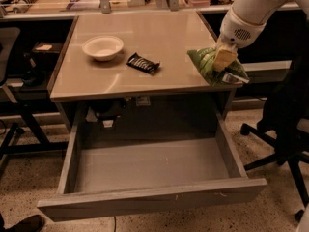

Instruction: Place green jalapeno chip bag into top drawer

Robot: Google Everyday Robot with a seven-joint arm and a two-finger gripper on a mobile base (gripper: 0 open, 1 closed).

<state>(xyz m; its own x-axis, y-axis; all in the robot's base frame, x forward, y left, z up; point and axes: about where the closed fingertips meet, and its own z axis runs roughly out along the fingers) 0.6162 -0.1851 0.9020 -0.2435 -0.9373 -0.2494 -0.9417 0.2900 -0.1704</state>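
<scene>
Jaws clamped on green jalapeno chip bag (207,64); gripper (225,58) sits right of centre, over the front right corner of the desk (145,33), bag at the edge there. Top drawer (154,198) is pulled open below, lower centre. White bowl (102,47) on desk upper left, black candy wrapper (143,63) near it, well apart from bag. Office chair (285,139) just right of drawer. Shoe (24,224) bottom left. Lettering on bag and wrapper unreadable.
</scene>
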